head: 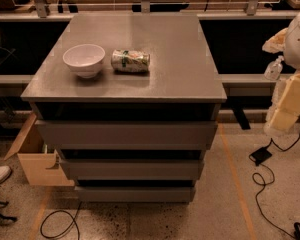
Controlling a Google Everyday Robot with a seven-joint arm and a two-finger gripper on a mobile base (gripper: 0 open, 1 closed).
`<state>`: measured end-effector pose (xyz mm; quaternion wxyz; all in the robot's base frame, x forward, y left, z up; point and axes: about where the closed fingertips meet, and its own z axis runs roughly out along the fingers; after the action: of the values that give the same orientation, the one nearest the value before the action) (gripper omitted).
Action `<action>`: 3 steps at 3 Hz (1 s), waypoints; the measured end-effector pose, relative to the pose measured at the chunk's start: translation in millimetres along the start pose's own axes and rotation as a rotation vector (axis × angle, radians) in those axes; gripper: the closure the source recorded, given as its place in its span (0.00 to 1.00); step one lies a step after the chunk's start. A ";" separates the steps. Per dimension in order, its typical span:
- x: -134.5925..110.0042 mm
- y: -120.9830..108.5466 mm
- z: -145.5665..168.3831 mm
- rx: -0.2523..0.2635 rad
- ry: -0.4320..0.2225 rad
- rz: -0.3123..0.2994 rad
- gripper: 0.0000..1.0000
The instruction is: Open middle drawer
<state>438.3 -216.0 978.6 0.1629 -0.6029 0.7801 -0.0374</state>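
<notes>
The gripper [290, 101], a blurred, blocky cream shape, hangs at the right edge; I cannot tell how wide it stands. Left of it and lower sits the middle drawer [132, 169], a wide, flat, handleless matte-grey front, second of three on the grey cabinet [190, 59]. Up-left of the gripper, on the cabinet's smooth top, are a glossy round white bowl [84, 59] and a can [130, 61] lying on its side.

The floor [155, 219] before the middle drawer [131, 169] lies open; the tool [288, 106] hangs right of the cabinet [140, 84], a cardboard box [37, 166] left.

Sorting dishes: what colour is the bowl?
The bowl is white, camera view; end effector at right edge.
</notes>
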 end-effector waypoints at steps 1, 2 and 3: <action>0.0 0.0 0.0 0.000 0.000 0.000 0.00; 5.4 21.1 10.6 -0.004 -0.019 0.007 0.00; 8.4 47.3 32.0 -0.018 -0.069 0.011 0.00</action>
<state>402.2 -206.9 934.6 0.1845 -0.6012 0.7775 -0.0088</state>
